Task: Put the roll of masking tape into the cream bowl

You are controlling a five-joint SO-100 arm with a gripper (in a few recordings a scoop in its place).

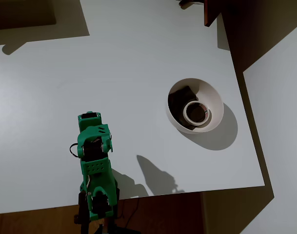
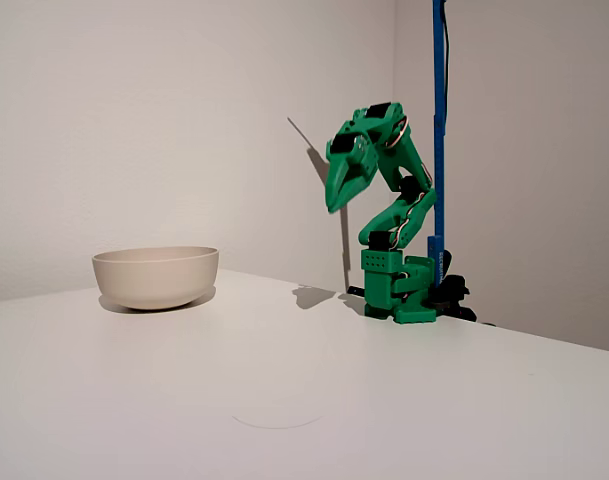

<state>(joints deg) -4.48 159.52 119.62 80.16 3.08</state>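
**Tape ring lies inside the bowl; arm folded well apart from it**

We find the cream bowl point(image 1: 212, 95) standing on the white table point(image 1: 114, 73) in the overhead view, toward the right side and about mid-depth; in the fixed view the same bowl point(image 2: 156, 276) sits upright at the left, its rim level. Looking down into it, we see the roll of masking tape point(image 1: 195, 112) lying flat on the bowl's floor, hole upward, toward the near-right part of the interior; beside it, on the left and far side of the interior, we note a dark brown lump point(image 1: 181, 99) touching or nearly touching the ring; we cannot tell which. From the fixed view the bowl's wall hides its contents.

The green arm point(image 1: 95, 161) stands at the near edge of the table in the overhead view, well apart from the bowl, folded back on itself; in the fixed view its base point(image 2: 396, 285) sits at the right beside a blue upright post point(image 2: 438, 120). The gripper point(image 2: 336, 200) hangs in the air, pointing downward and toward the bowl's side; its fingers appear drawn together with nothing between them.
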